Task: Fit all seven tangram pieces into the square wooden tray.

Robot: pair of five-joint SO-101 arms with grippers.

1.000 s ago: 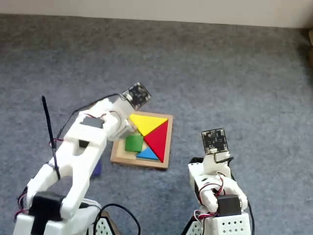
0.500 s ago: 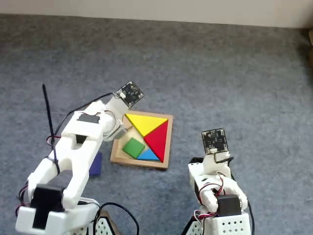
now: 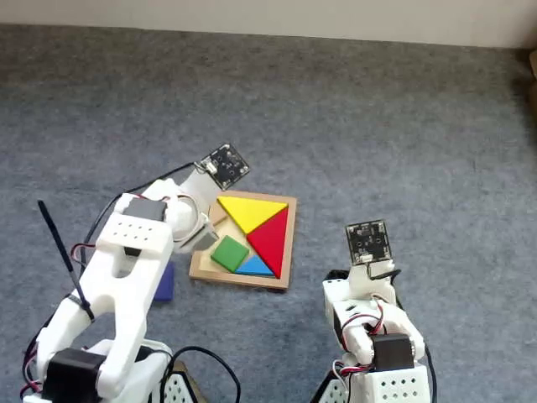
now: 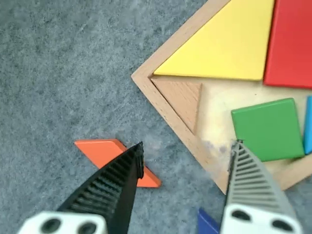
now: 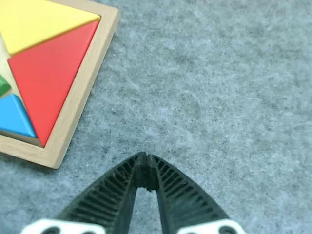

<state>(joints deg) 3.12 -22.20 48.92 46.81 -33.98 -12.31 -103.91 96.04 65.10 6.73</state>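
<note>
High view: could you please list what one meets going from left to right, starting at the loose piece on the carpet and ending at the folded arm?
dark blue piece → green square → red triangle → right arm

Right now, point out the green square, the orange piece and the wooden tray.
green square (image 4: 267, 127): left wrist view, middle of its face.
orange piece (image 4: 100, 148): left wrist view, its uncovered end.
wooden tray (image 4: 168, 114): left wrist view, rim near the corner.
</note>
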